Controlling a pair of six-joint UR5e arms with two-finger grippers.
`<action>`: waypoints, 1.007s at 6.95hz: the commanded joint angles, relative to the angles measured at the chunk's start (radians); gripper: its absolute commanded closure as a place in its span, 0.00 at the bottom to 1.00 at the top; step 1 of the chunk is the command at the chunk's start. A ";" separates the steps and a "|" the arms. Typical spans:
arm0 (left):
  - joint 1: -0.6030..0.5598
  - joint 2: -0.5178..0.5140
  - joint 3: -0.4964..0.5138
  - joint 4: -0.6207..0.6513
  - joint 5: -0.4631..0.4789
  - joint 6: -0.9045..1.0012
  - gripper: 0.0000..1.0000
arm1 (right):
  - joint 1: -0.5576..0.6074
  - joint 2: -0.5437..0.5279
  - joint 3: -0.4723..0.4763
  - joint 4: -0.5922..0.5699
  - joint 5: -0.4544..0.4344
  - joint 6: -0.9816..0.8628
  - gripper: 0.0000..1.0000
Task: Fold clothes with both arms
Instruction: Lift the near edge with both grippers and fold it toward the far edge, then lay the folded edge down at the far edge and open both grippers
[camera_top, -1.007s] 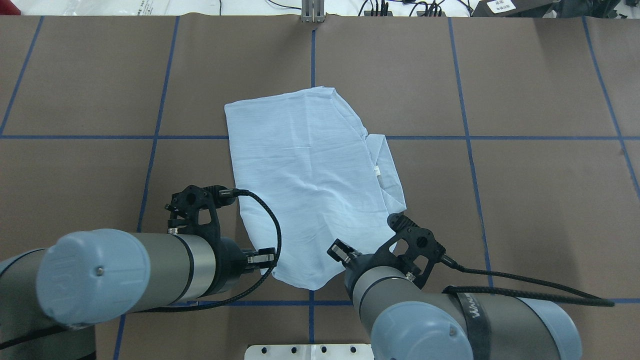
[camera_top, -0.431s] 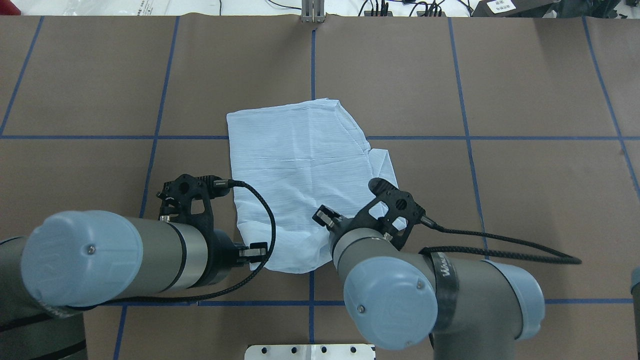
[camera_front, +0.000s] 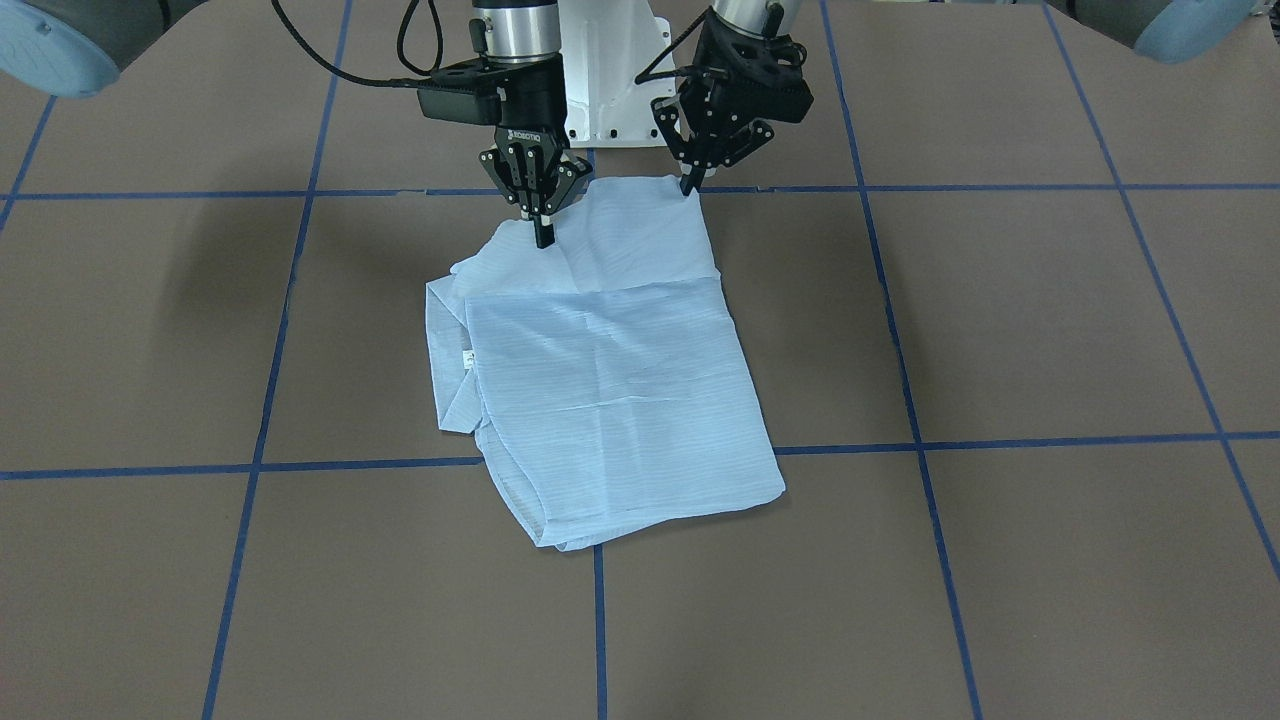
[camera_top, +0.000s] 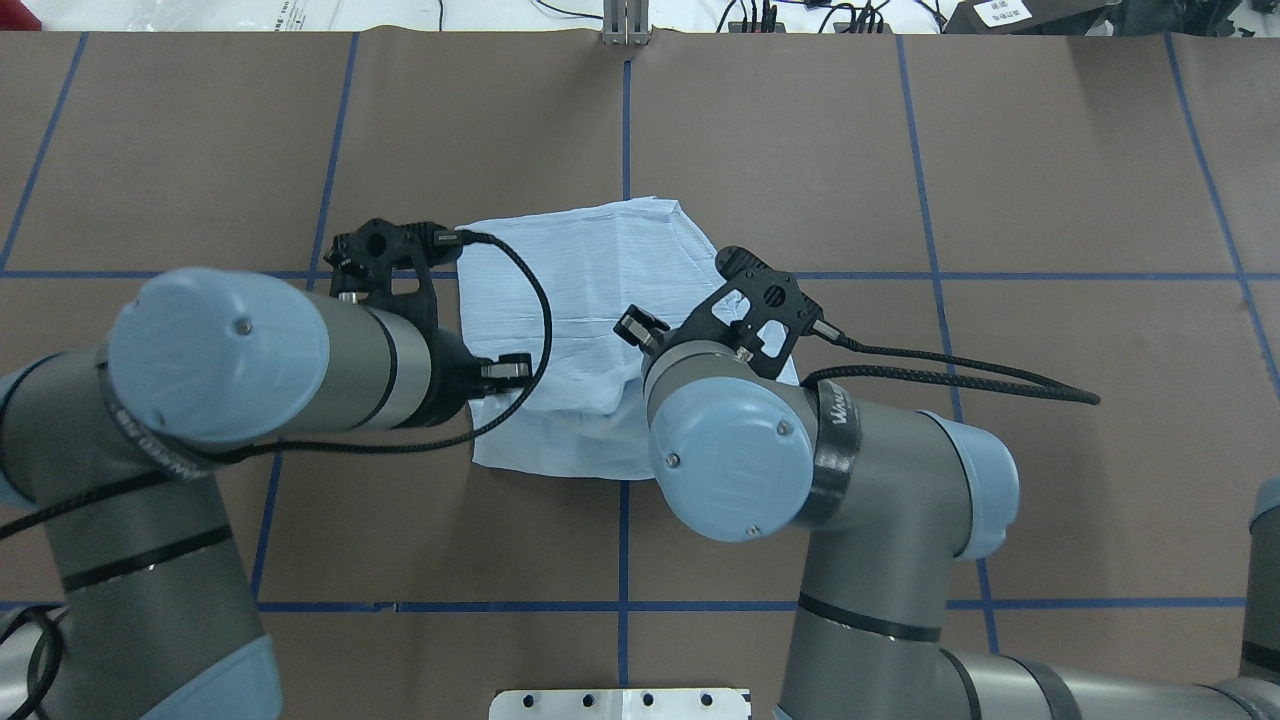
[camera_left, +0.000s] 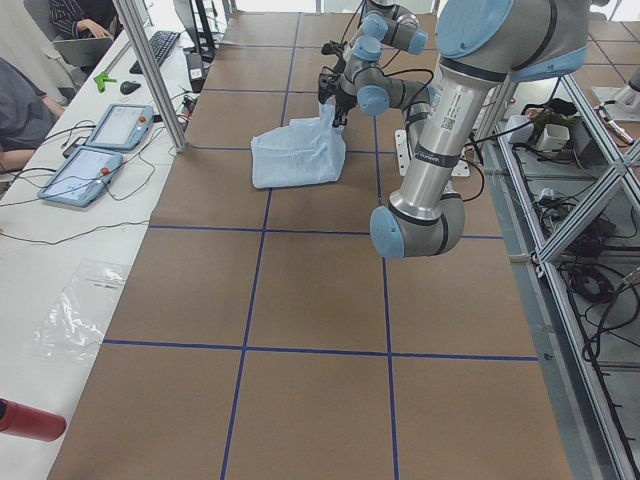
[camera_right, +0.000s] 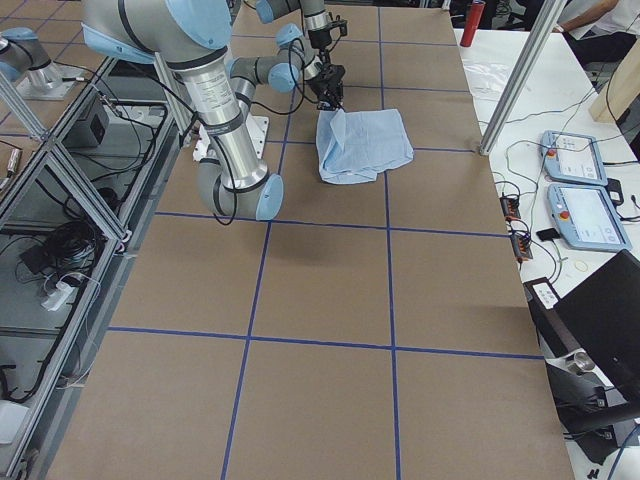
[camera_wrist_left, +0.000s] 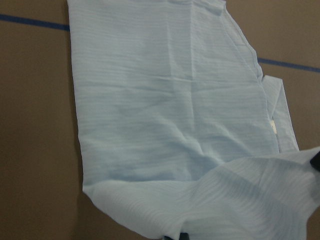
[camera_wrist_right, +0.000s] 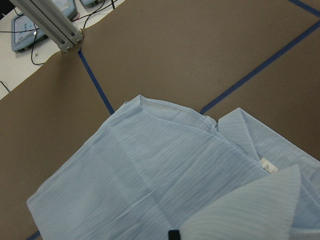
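Folded shirt (camera_front: 610, 390) lies mid surface (camera_front: 1000, 320), long axis running straight out from the robot, collar (camera_front: 447, 385) on its right. The left gripper (camera_front: 689, 184) and right gripper (camera_front: 541, 236) are both pinched on the lifted near edge.

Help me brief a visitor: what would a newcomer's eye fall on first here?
The pale blue shirt lies partly folded on the brown table, straight in front of the robot. At its edge nearest the robot, the left gripper and the right gripper are each shut on the cloth, holding that edge raised.
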 joint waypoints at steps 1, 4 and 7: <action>-0.115 -0.066 0.164 -0.046 0.000 0.074 1.00 | 0.067 0.084 -0.203 0.115 0.001 -0.042 1.00; -0.188 -0.139 0.523 -0.323 0.004 0.130 1.00 | 0.150 0.256 -0.631 0.364 0.033 -0.087 1.00; -0.223 -0.169 0.728 -0.469 0.007 0.174 1.00 | 0.184 0.307 -0.780 0.454 0.050 -0.116 1.00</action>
